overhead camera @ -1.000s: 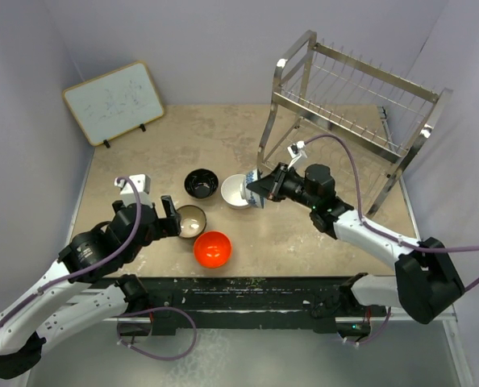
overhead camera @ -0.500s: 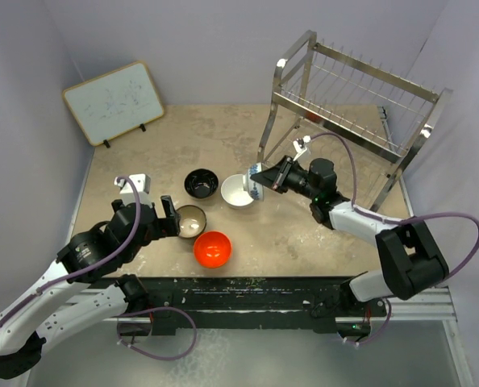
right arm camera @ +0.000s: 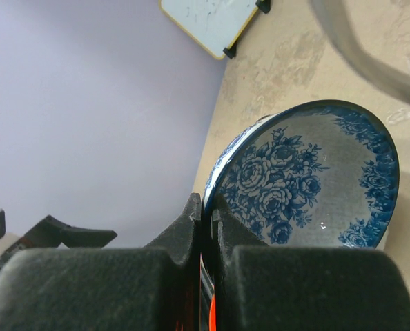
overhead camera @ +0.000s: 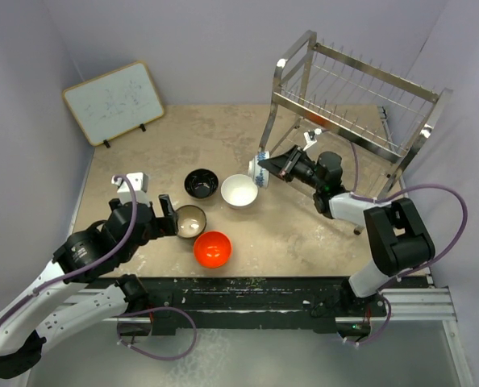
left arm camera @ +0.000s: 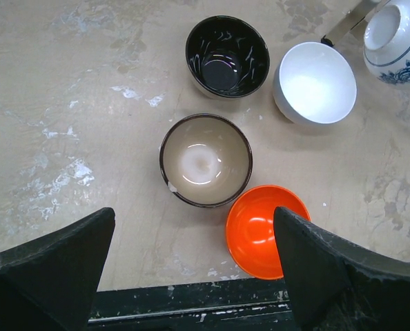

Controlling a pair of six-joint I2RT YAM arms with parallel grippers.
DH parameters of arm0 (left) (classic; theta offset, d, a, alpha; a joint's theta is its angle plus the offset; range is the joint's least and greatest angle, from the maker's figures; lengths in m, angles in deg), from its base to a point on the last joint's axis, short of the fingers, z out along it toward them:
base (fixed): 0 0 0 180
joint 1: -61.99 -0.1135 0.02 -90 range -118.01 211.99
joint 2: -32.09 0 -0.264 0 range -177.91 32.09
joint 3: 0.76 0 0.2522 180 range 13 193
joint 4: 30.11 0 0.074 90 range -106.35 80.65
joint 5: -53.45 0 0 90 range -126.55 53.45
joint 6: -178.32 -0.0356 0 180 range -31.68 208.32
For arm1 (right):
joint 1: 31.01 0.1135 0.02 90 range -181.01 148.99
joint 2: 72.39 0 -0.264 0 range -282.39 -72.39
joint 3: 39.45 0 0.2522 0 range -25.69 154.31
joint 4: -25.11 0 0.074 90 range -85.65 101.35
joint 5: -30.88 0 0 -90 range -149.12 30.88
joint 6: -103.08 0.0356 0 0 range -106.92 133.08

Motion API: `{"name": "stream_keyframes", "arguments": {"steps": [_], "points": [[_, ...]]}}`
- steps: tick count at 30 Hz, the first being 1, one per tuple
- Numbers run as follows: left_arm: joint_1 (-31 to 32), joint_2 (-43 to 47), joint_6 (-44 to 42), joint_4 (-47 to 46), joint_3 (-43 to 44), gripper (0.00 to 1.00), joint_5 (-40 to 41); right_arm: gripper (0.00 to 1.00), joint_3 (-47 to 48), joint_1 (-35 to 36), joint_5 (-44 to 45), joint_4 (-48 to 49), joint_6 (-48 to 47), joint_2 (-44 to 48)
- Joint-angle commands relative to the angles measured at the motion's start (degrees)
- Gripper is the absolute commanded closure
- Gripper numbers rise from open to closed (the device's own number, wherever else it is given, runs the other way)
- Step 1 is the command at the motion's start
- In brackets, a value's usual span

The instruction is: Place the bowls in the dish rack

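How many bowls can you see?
5. On the table sit the black bowl, white bowl, tan bowl and orange bowl. The blue-flowered bowl is pinched by its rim in the right hand, near the dish rack. None looks hidden.

A wood-framed whiteboard [overhead camera: 114, 102] stands tilted on small black feet at the far left of the beige, stained tabletop [overhead camera: 215, 133], near the lilac wall [overhead camera: 207, 48].

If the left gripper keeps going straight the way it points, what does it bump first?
Probably the tan-brown bowl. It sits centered just ahead of the open left gripper, though depth is hard to judge.
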Motion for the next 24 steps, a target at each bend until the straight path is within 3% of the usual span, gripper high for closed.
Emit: {"name": "stream_keyframes", "arguments": {"steps": [1,13,24], "points": [[0.0,0.4,-1.4,0.9,2.5,0.01,1.2,1.0,3.6,-2.0,-2.5,11.1,4.4,-1.3],[0.0,1.1,-1.7,2.3,3.2,0.01,0.8,1.0,6.0,-7.4,-0.2,13.7,7.3,-3.0],[0.0,-0.6,-3.5,1.2,3.4,0.01,0.3,1.0,7.7,-12.1,2.8,25.2,12.5,-11.7]]}}
